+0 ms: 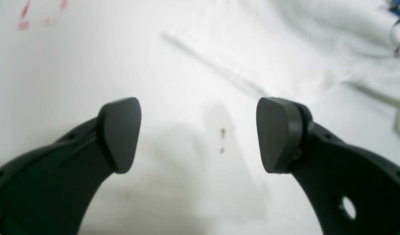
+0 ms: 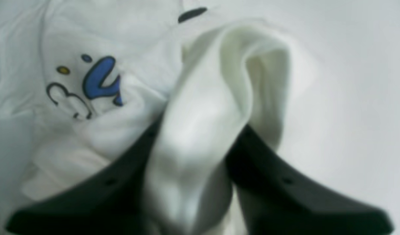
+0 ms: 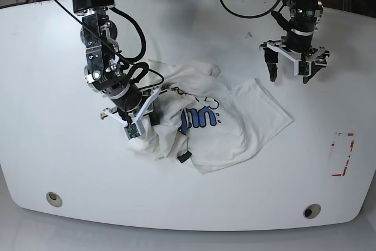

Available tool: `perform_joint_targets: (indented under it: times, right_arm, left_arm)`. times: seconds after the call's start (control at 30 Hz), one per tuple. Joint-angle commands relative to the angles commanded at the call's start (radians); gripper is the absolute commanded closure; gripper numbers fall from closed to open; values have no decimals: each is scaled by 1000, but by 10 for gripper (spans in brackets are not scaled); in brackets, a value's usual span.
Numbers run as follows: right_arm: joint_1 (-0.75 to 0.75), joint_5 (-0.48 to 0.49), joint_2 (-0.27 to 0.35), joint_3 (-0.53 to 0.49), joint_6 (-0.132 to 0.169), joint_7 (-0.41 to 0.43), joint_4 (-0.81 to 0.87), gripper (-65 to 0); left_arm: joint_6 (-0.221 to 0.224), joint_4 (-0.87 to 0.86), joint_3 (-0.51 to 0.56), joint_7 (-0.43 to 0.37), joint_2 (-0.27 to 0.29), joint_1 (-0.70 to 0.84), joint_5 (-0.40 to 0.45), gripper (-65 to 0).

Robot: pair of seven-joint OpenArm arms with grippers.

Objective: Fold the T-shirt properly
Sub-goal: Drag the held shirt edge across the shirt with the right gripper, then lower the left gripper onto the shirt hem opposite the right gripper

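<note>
Both arms are black with silver joints and trailing black cables, each ending in dark curved fingers (image 1: pixel 121 133) with small screw holes.

We see the T-shirt (image 3: pixel 235 127) lying crumpled on the table, white with blue lettering (partly hidden in folds), one bunched ridge of it rising between the right gripper (image 2: pixel 200 137) pads, the rest spreading away beyond that hand.
</note>
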Motion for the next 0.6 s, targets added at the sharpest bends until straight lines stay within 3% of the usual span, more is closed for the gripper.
perform_joint_targets:
  times: [0.17,0.23,0.3,0.37,0.5,0.6]
  right_arm:
    - [18,-19,6,6,1,-3,-19,-362]
    - [33,-22,12,9,0,-7,-36,-371]
    - [44,-25,19,14,0,-11,-60,-347]
    - [97,-17,35,20,1,-6,-165,-247]
    - [115,-20,54,21,1,-4,-212,-119]
    - [116,-16,56,19,2,-3,-220,-138]
  left_arm:
    - [0,-28,-1,-2,-7,-13,-6,-526]
    - [-4,-38,-1,-3,-8,-16,-8,-527]
    - [0,-53,-2,-3,-9,-22,-9,-526]
    - [-3,-82,-4,-8,-7,-58,-4,-525]
    - [-5,-86,-2,8,-12,-73,-7,-520]
    - [-3,-78,-3,17,-9,-79,-8,-521]
